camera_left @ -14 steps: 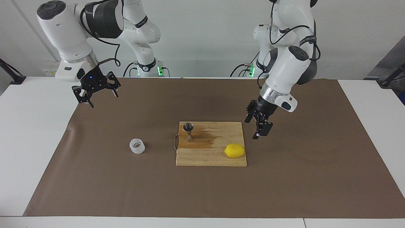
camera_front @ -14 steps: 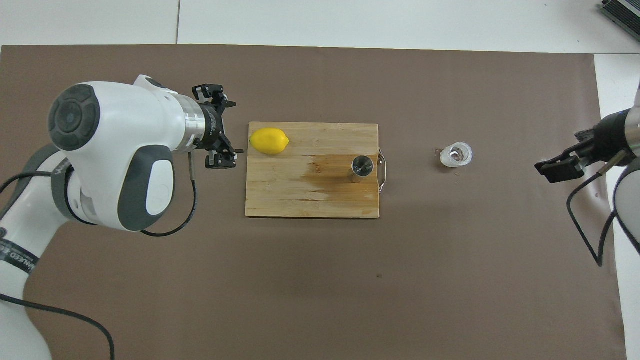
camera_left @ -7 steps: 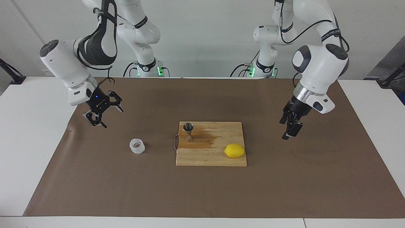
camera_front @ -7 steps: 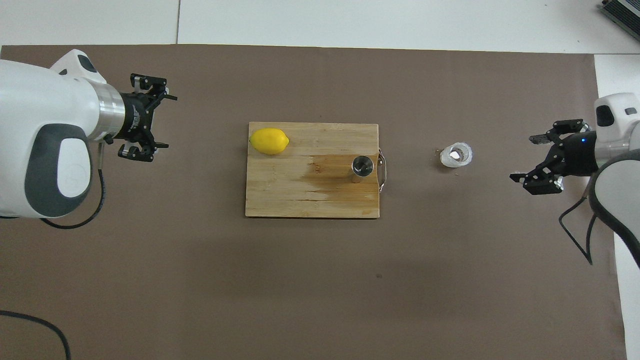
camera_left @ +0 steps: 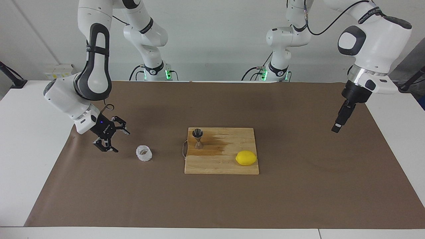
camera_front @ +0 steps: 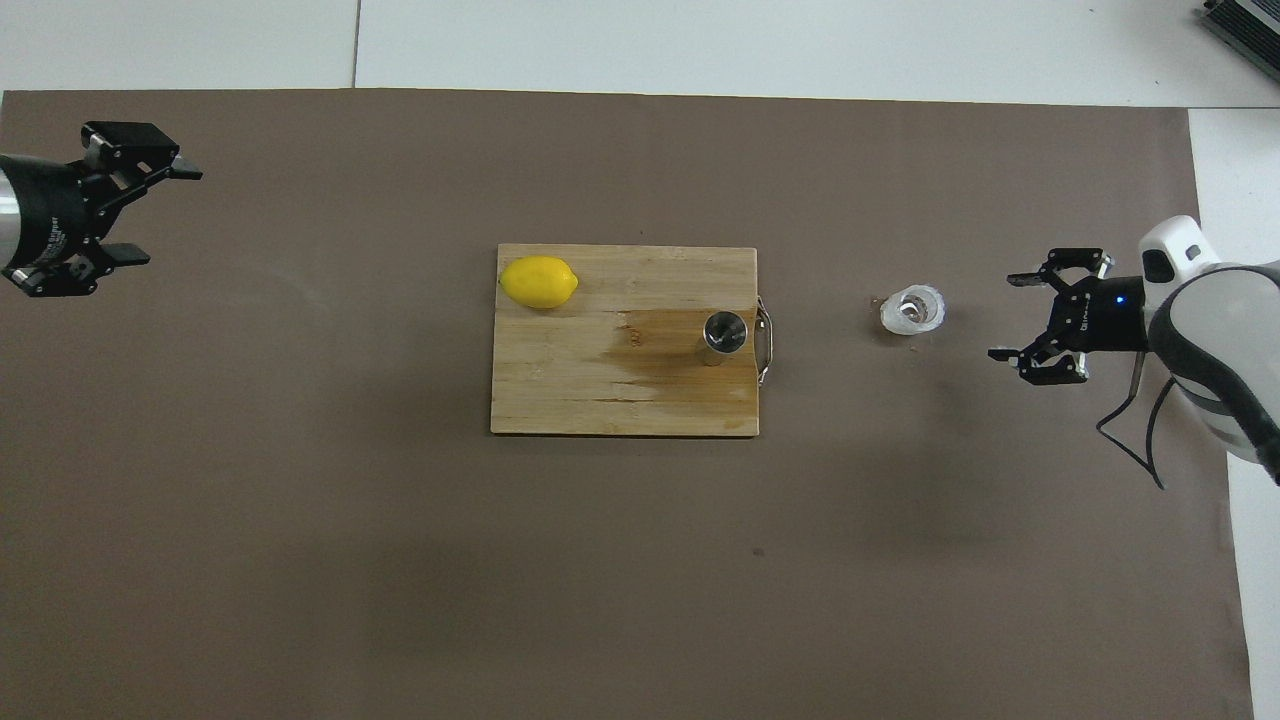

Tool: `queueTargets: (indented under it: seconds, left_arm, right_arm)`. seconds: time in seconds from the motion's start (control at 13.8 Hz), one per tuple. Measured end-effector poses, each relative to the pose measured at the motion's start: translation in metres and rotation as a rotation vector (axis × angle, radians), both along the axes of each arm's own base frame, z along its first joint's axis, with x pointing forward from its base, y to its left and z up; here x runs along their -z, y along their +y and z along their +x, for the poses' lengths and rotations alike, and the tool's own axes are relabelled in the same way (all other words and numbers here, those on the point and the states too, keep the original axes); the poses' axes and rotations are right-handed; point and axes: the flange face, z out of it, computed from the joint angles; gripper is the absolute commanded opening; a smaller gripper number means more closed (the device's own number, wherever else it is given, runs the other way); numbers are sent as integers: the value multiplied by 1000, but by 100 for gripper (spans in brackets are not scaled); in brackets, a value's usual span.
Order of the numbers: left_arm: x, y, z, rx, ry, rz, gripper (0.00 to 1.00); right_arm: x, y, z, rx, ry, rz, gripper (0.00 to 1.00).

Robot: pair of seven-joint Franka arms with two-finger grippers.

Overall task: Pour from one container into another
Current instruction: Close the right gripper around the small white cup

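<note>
Cup (camera_left: 144, 153) (camera_front: 912, 309) stands upright on the brown mat (camera_left: 212, 202) (camera_front: 640, 560), toward the right arm's end of the desk (camera_left: 30, 159) (camera_front: 780, 40), apart from the board (camera_left: 221, 166) (camera_front: 600, 400). Bare mat lies all round it. The right gripper (camera_left: 111, 140) (camera_front: 1030, 313) sits low just beside the cup, on the side toward that end's edge, jaws spread wide and pointed at it, not touching.

The jigger (camera_left: 198, 137) (camera_front: 724, 334) stands upright on the board, close to the board's edge that faces the cup, by the wire handle (camera_left: 183, 151) (camera_front: 765, 340). A darker wet-looking patch spreads from it over the wood. A lemon (camera_left: 246, 158) (camera_front: 539, 282) lies at the board's corner farthest from the robots, toward the left arm's end.

The left gripper (camera_left: 341, 119) (camera_front: 118, 208) hangs raised over the mat near the left arm's end of the desk, well apart from the board, jaws open. White lettering on its body is too small to read.

Wide bare mat runs from the board to the desk's edge farthest from the robots.
</note>
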Motion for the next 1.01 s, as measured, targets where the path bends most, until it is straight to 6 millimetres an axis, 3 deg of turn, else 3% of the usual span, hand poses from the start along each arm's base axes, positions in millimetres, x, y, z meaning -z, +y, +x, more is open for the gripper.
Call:
queueTargets:
  seconds: [0.22, 0.43, 0.65, 0.8, 1.01]
  left_arm:
    - [-13, -5, -8, 291, 45, 208, 100]
    - [-10, -7, -16, 552, 116, 284, 100]
    - [-4, -17, -30, 684, 217, 282, 100]
    - [-5, -28, -38, 712, 253, 275, 100]
    - [-7, -29, -40, 717, 255, 276, 100]
  right_arm:
    - [38, 5, 13, -54, -34, 67, 100]
    - [59, 23, 19, -60, -53, 148, 100]
    - [66, 33, 22, -58, -57, 181, 100]
    - [67, 40, 22, -68, -56, 183, 100]
    - [68, 54, 24, -85, -58, 176, 100]
